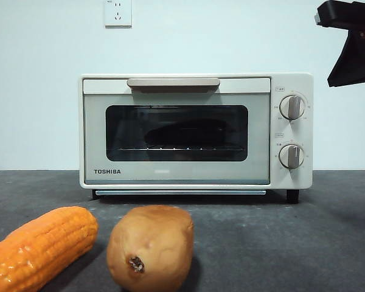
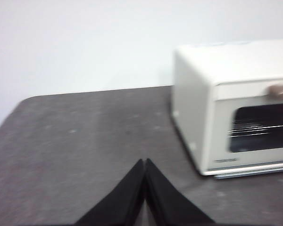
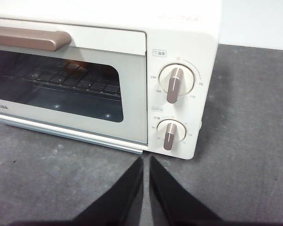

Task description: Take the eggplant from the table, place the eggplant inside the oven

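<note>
The cream TOSHIBA oven (image 1: 176, 177) stands at the back of the dark grey table (image 1: 292, 243) with its door closed. Behind the glass a long dark shape (image 1: 185, 134) lies on the wire rack; it reads as the eggplant, though the stem tip cannot be made out. My right gripper (image 3: 146, 159) is shut and empty, hovering in front of the oven (image 3: 179, 37) near its knobs (image 3: 175, 84); this arm shows as a black tip (image 1: 353, 42) at the top right. My left gripper (image 2: 145, 162) is shut and empty, over bare table to the side of the oven (image 2: 203, 94).
An orange corn cob (image 1: 42, 246) and a brown pear (image 1: 151, 246) lie on the near part of the table. The beige door handle (image 1: 173, 82) runs along the top of the oven door. A wall socket (image 1: 118, 12) sits high behind.
</note>
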Motion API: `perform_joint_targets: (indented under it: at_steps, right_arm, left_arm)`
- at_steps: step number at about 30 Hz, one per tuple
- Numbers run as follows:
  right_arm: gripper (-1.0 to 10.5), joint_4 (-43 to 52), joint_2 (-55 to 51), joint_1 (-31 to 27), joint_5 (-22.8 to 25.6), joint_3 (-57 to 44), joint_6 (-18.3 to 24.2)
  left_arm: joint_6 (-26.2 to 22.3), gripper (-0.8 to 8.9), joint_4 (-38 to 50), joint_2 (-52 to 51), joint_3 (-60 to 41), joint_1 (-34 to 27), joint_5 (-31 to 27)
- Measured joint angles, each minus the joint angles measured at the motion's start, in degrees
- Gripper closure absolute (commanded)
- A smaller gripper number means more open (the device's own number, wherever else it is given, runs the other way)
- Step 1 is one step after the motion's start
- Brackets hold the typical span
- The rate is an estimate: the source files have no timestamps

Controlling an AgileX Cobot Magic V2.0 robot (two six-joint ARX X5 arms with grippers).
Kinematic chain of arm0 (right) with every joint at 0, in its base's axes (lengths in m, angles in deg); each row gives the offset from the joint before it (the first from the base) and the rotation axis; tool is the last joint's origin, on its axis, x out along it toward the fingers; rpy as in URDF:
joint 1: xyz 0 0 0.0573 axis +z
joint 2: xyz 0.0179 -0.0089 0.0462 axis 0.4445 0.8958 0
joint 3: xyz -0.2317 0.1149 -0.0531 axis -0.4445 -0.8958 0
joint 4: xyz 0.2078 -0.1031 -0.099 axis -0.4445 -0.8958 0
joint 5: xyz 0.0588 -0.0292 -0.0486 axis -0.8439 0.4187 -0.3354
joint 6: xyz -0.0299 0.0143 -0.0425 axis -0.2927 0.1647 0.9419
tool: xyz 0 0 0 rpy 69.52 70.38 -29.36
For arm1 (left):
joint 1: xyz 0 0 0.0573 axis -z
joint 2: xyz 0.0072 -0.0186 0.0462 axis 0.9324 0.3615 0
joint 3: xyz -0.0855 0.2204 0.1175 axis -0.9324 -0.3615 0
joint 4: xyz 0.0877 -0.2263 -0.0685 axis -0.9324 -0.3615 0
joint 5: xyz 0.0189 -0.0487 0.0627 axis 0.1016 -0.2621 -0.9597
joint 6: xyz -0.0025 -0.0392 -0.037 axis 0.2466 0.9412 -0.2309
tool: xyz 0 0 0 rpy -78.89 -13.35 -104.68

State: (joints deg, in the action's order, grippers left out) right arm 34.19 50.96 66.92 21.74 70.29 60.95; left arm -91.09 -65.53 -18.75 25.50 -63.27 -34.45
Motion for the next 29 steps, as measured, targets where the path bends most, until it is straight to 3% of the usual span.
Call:
perform_joint_targets:
  at_steps: [9, 29]
  right_arm:
    - [9.4, 0.0, 0.0, 0.0, 0.0, 0.0, 0.0]
    - [9.4, 0.0, 0.0, 0.0, 0.0, 0.0, 0.0]
  left_arm:
    - [-0.8, 8.1, 2.2, -7.4, -12.2, -3.2, 0.0]
    - [-0.9, 8.1, 6.4, -7.4, -19.5, -3.2, 0.0]
